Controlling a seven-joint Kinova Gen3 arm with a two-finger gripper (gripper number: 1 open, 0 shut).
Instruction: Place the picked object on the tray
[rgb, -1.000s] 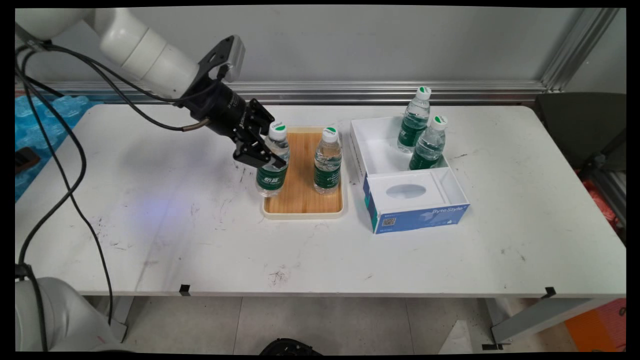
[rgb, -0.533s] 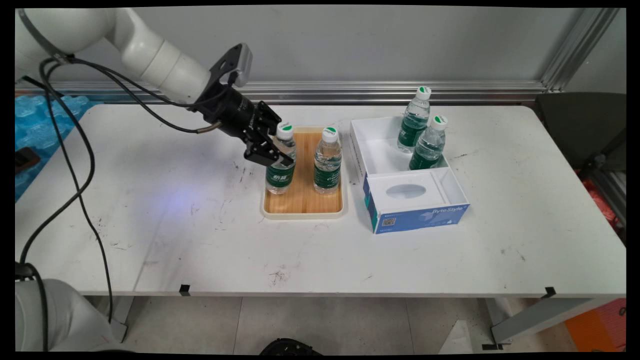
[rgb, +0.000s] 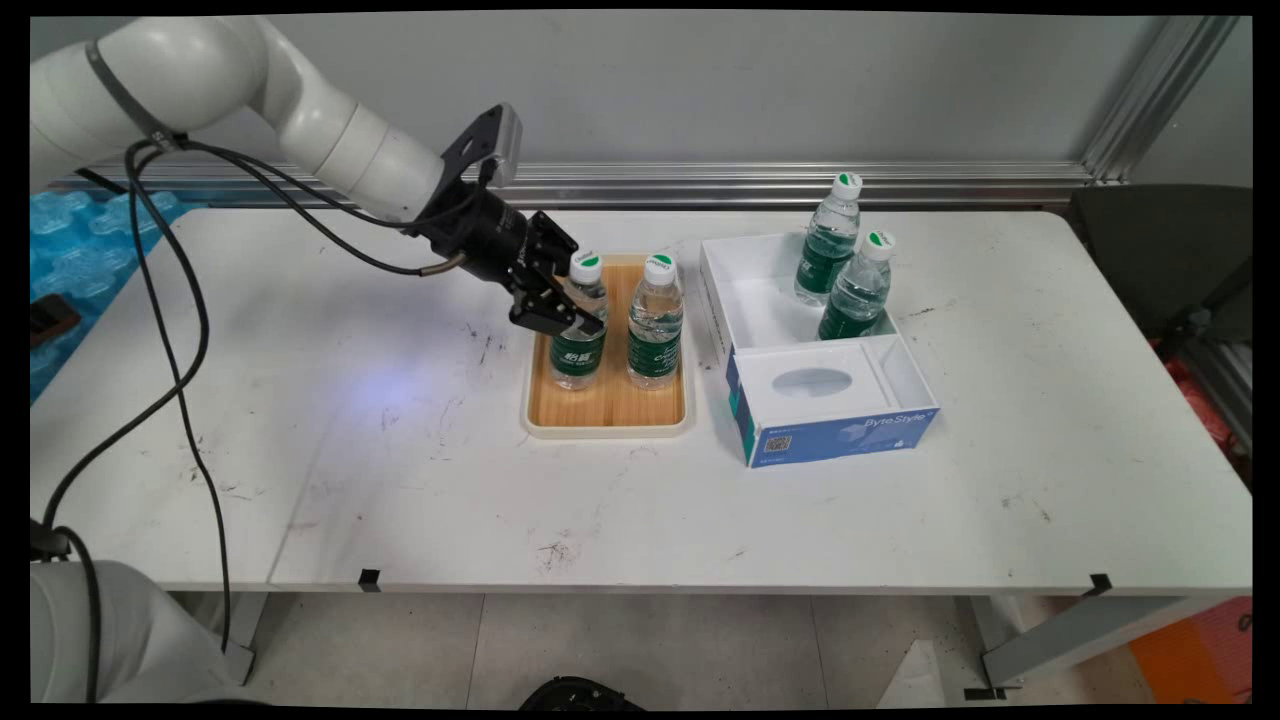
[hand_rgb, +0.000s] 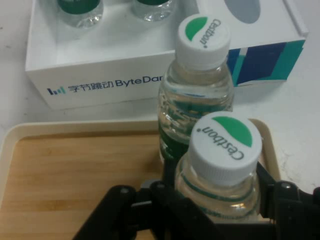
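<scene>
The pincer (rgb: 568, 318) pinches a water bottle (rgb: 580, 325) by its shoulder over the wooden tray (rgb: 606, 405) near the table's (rgb: 400, 480) far edge, just beside a second bottle (rgb: 655, 322) standing on that tray.

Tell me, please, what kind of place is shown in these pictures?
Probably a robotics lab or test cell. A white robot arm with loose black cables works at a scuffed white table framed by aluminium rails; its hand grips a water bottle over a wooden tray.
</scene>
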